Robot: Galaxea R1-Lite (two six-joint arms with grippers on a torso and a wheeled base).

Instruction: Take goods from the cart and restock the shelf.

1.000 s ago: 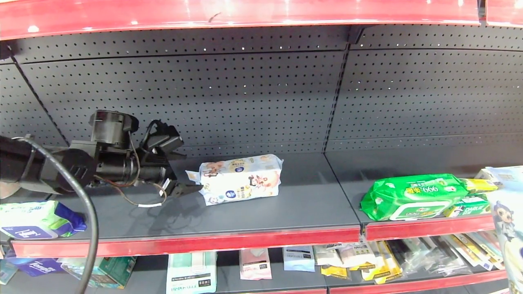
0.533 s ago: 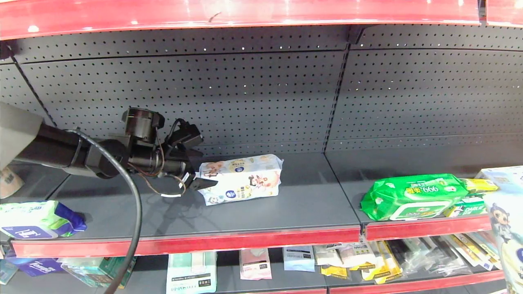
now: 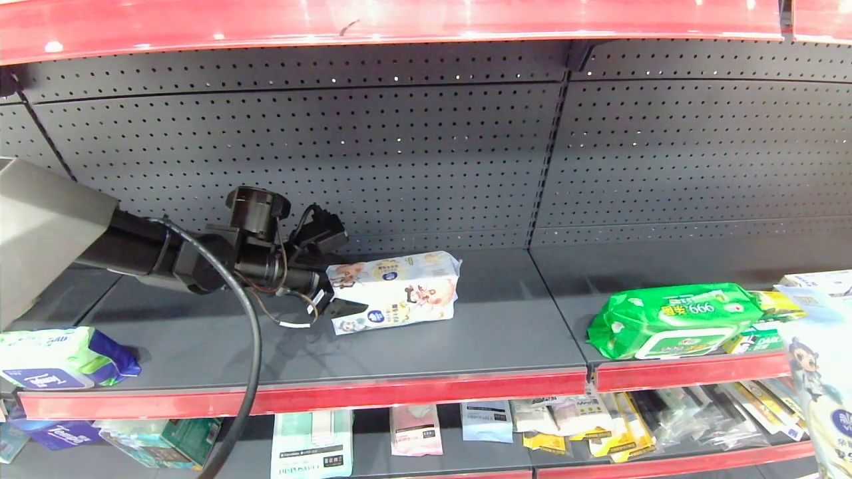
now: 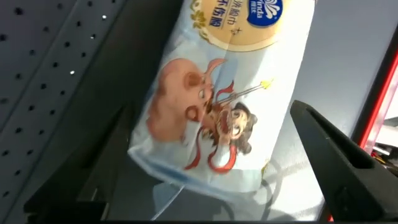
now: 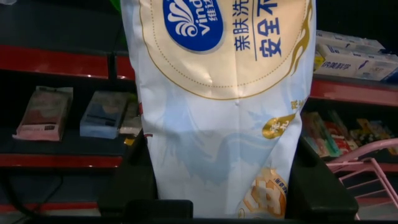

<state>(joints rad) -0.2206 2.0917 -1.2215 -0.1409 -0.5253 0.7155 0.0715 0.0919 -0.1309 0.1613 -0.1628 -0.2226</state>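
The pack (image 3: 393, 289) on the shelf (image 3: 466, 332) is straddled by the spread left tool (image 3: 339, 287); its cartoon print is shown up close in the left wrist view. A second pack (image 5: 224, 106) is gripped by the right tool (image 5: 221, 177).

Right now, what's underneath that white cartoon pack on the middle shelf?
The white pack lies on the grey shelf board. The patch directly beneath it is covered. The left gripper straddles its end.

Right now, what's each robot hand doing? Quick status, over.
Left gripper open, straddling the end of the cartoon tissue pack lying on the shelf. Right gripper shut on a second pack, low at right. Green wipes pack well clear.
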